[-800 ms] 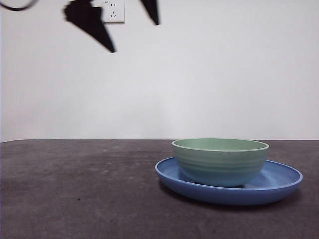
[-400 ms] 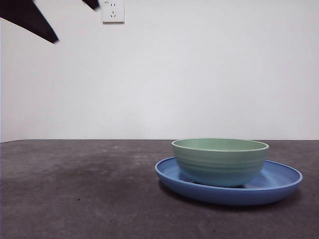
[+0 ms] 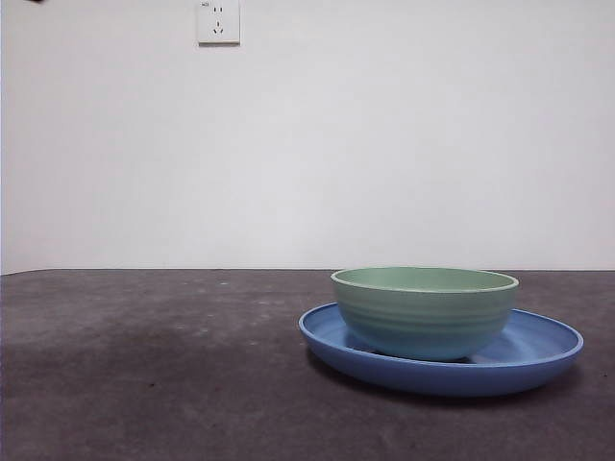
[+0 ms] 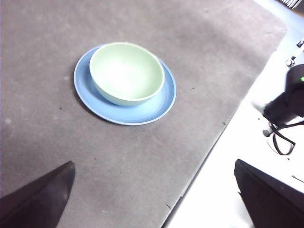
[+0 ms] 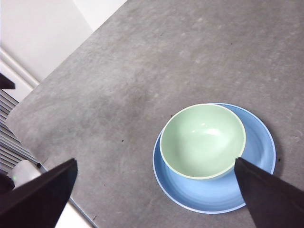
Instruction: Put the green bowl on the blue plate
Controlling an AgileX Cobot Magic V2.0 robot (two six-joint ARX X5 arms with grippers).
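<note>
In the front view the green bowl sits upright inside the blue plate, its base resting on the plate's floor and its rim standing well above the plate's raised edge; the pair lies on the dark grey desk, right of the middle, with a white wall behind and a white wall socket high up, and only a tiny dark speck at the top left corner hints at an arm. In the left wrist view the left tool hangs high over the desk, its two black jaws spread wide with nothing between them, well apart from the bowl, which sits on the plate off centre, so that a broader band of blue shows on one side; past the desk's edge a white surface carries a black device with cables. In the right wrist view the right tool also hangs high with its jaws set far apart and empty, the bowl on the plate below it and clear of both jaws, the desk bare grey around them
</note>
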